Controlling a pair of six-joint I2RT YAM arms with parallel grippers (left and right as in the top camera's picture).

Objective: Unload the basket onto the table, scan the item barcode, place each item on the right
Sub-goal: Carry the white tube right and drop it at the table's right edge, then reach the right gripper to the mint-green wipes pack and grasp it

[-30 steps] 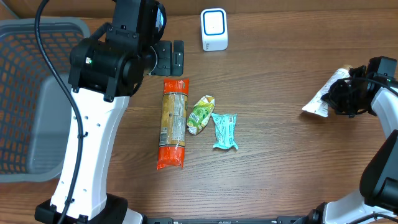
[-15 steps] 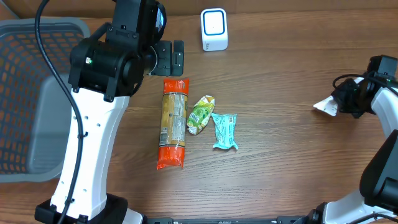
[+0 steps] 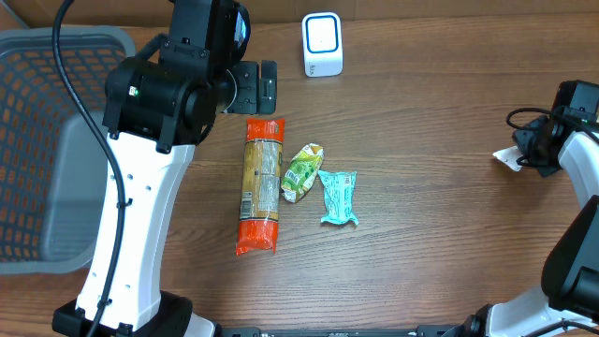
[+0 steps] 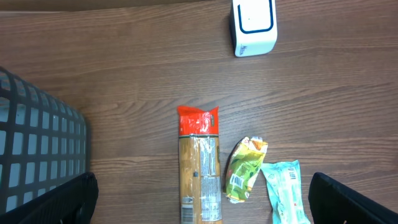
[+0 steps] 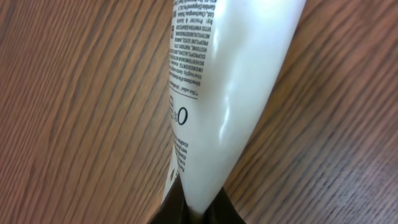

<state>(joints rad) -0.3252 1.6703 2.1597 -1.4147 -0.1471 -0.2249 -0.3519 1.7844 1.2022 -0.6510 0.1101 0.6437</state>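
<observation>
A basket [image 3: 56, 140] sits far left on the table [image 3: 421, 243]. The left gripper [image 3: 257, 86] hangs wide open, holding nothing. Just below it in the overhead view lie a pasta pack [image 3: 261, 185], a green packet [image 3: 302, 172] and a teal wrapper [image 3: 338, 197], side by side. The scanner [image 3: 322, 44] stands at the far edge. Far right, well apart from the scanner, the right gripper [image 3: 526, 150] is clamped on the end of a white tube [image 5: 230, 93].

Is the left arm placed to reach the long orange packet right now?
Probably yes: the open left gripper hangs near one end of the long orange packet, which lies uncovered; a green packet crowds one side.
</observation>
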